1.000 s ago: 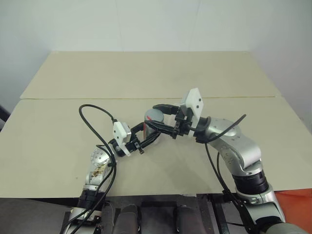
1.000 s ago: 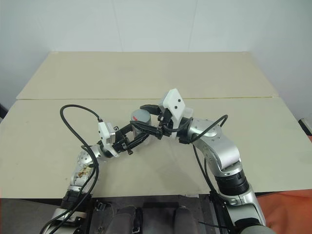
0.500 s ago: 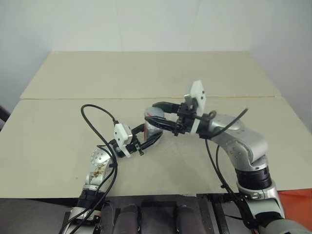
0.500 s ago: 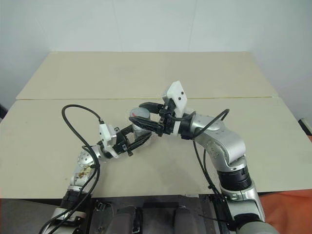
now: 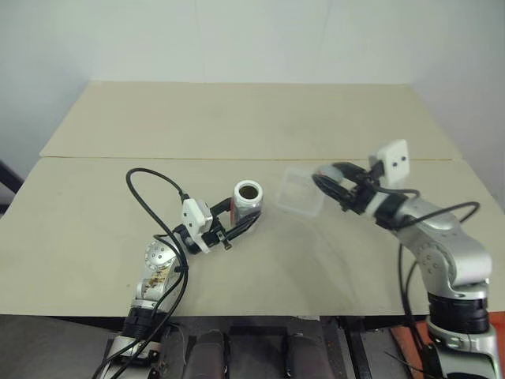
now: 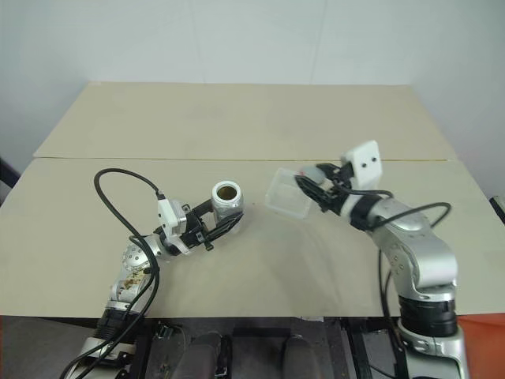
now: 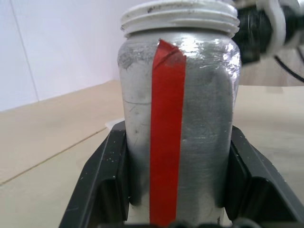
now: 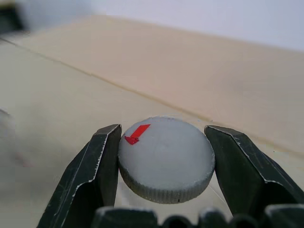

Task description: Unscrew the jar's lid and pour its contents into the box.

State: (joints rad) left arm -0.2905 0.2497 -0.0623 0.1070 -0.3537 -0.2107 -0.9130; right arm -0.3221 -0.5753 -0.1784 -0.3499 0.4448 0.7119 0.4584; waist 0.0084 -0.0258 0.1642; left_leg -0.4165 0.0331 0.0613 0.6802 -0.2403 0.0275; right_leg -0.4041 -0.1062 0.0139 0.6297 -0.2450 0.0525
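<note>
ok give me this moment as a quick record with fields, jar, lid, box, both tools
jar: silvery, red stripe, upright, mouth open, brown contents inside
lid: grey disc with red mark, off the jar
box: clear shallow tray on the table, between jar and right tool
left tool: shut on the jar's body
right tool: shut on the lid, to the right of the box
table: beige top
task stage: lid unscrewed, pour not yet done
</note>
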